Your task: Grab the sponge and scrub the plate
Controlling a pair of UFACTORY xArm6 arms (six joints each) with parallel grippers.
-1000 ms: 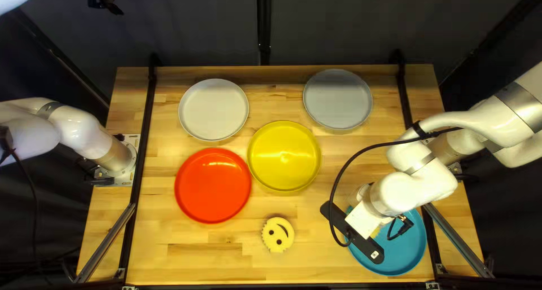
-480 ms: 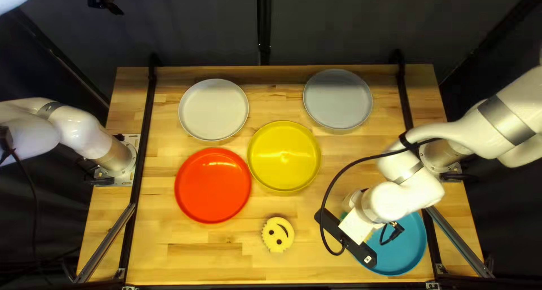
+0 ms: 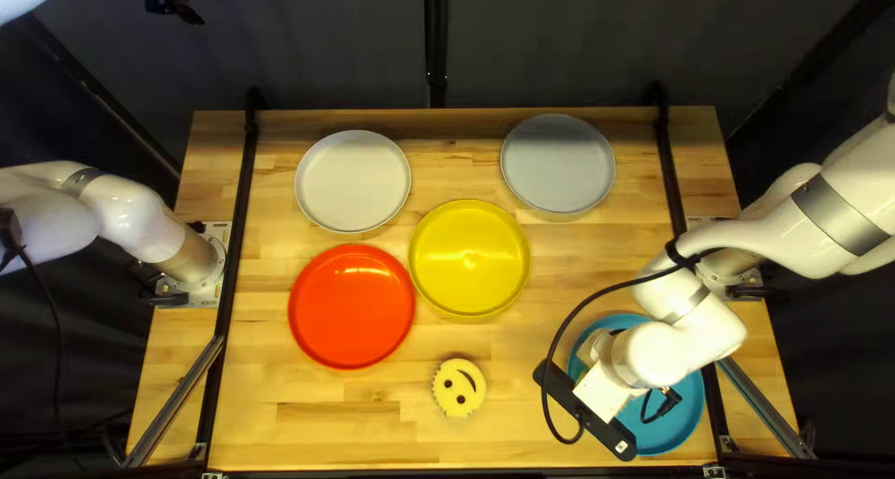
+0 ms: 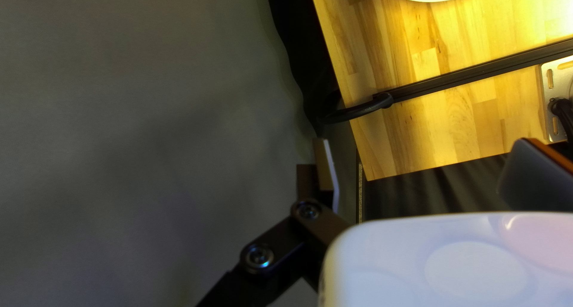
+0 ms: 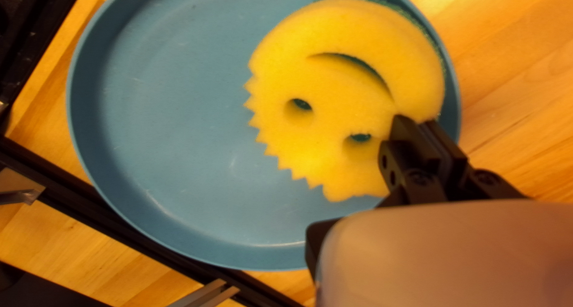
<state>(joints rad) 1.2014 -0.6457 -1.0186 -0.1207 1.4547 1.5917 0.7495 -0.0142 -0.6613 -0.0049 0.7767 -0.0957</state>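
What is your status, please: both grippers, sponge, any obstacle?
Right gripper shut on yellow sponge, over blue plate. Left gripper open, empty. No obstacle seen at blue plate; second sponge lies apart on table.

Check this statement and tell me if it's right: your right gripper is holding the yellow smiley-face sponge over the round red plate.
The plate's colour is wrong. The right wrist view shows the round blue plate under the yellow smiley-face sponge. The rest is right: my right gripper is holding the sponge.
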